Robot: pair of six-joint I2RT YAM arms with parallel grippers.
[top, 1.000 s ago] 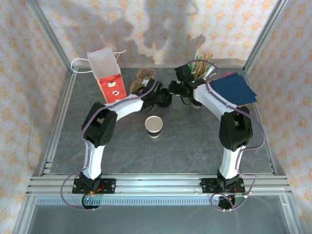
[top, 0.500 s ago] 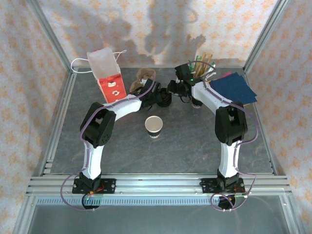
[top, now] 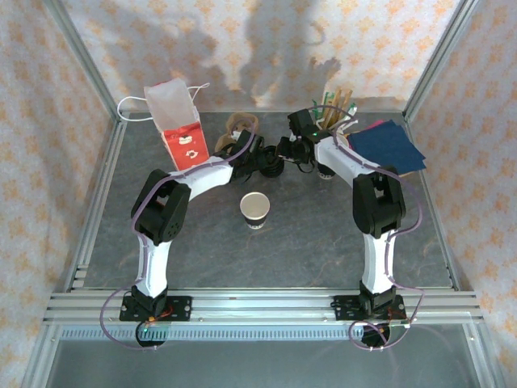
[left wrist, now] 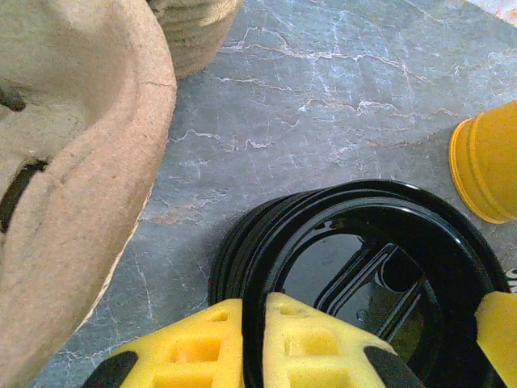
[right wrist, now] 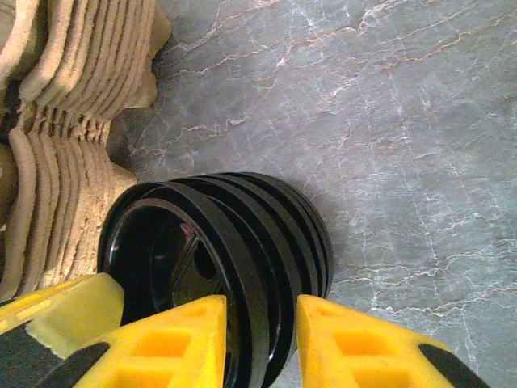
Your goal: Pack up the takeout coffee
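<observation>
Grey marbled tabletop (top: pixel 323 242) carries one red-and-white paper bag (top: pixel 179 121) at far left, blue napkins (top: pixel 388 145) at far right and one stack of pulp carriers (right wrist: pixel 65 105) at the back. Just beside it, two claws are at one pile of black lids (right wrist: pixel 242 218). The left claw (left wrist: pixel 254 323) is pinched tight on one rim. The right claw (right wrist: pixel 260 323) stands narrow astride several rims, its grip unclear. One lidless paper cup (top: pixel 254 208) stands apart, nearer the arms.

Grey marbled table (top: pixel 323 234) carries 1 open paper cup (top: pixel 254 208), black lids (right wrist: pixel 275 226), a red bag (top: pixel 182 133), blue napkins (top: pixel 388 145)
</observation>
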